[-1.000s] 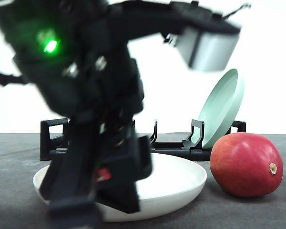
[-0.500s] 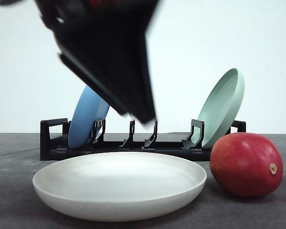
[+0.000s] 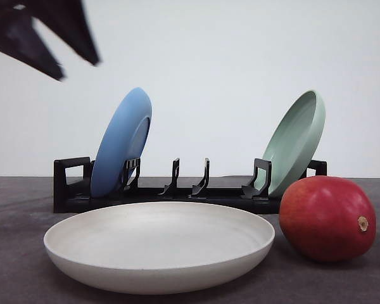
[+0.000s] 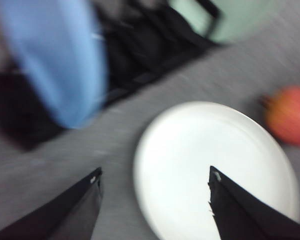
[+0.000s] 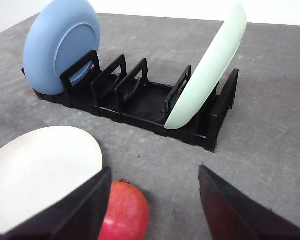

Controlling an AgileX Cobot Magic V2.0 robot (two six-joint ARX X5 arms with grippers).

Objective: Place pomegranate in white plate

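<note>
Left arm has swung up and away since a second ago; front view now has just a dark blurred piece of it at the upper left corner, well clear of the plate point(image 3: 158, 244). Pomegranate point(image 3: 327, 218) sits on the table just beside the plate's rim, not in it. Rack point(image 3: 177, 190) behind, with blue plate point(image 3: 121, 142) and green plate point(image 3: 296, 142) leaning in their slots.

Left wrist view, blurred with motion: left gripper point(image 4: 155, 205) spread wide, empty, high over the plate point(image 4: 200, 160); fruit point(image 4: 289, 116) far off to one side of the fingers.

Right wrist view: right gripper point(image 5: 152, 200) wide open, empty. Pomegranate point(image 5: 124, 212) low and touching the line of one finger, not centred between them.

Judgement: right arm takes the grasp. Centre the fruit between the fingers first, descend straight, close gently; smooth oval may roll toward the plate.
</note>
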